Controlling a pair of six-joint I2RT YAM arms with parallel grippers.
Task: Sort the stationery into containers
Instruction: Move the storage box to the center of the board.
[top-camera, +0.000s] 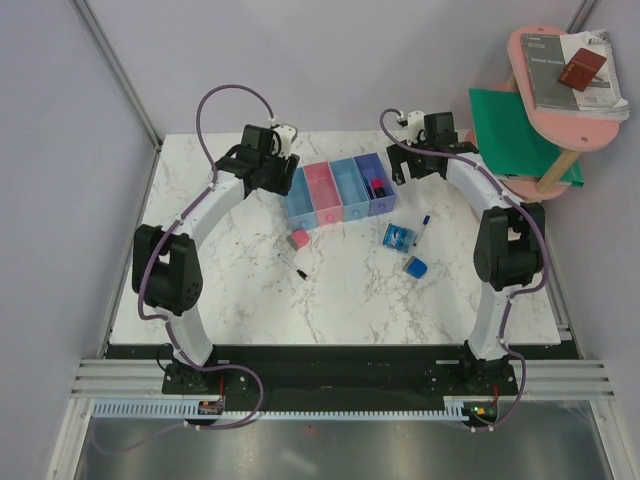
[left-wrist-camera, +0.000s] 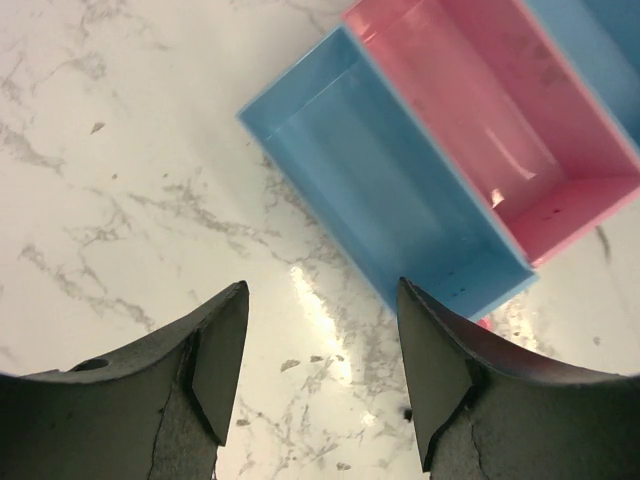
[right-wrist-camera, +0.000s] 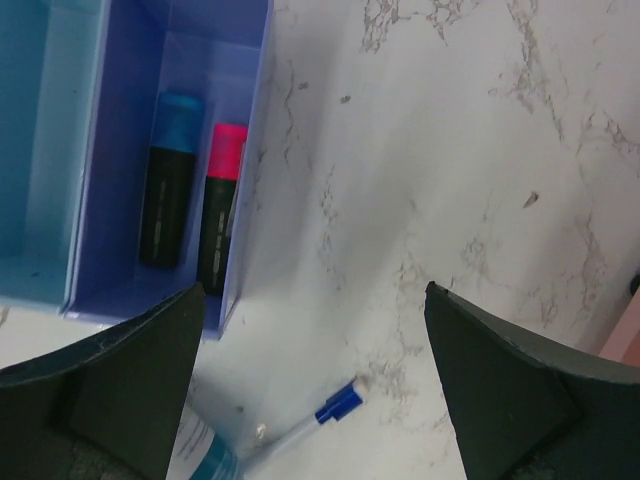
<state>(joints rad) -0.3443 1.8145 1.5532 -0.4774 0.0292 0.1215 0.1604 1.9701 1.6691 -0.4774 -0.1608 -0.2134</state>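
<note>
Purple-blue plastic end bin (right-wrist-camera: 215, 60), by the tabletop's far edge, is stocked with two black markers (right-wrist-camera: 168, 210); left gripper (left-wrist-camera: 320, 300) and right gripper (right-wrist-camera: 315, 295) are held spread, presumably for further picks.

The white marbled table (top-camera: 350, 300) carries a row of four joined bins (top-camera: 326, 220) at 12 o'clock from its centre. A pink-grey eraser (top-camera: 298, 240) lies at 9 o'clock and a thin black pen (top-camera: 293, 266) at 8. A blue-capped white marker (top-camera: 424, 224) lies at 2, a first blue block (top-camera: 398, 236) at 3 and a second blue block (top-camera: 415, 267) at 4.
</note>
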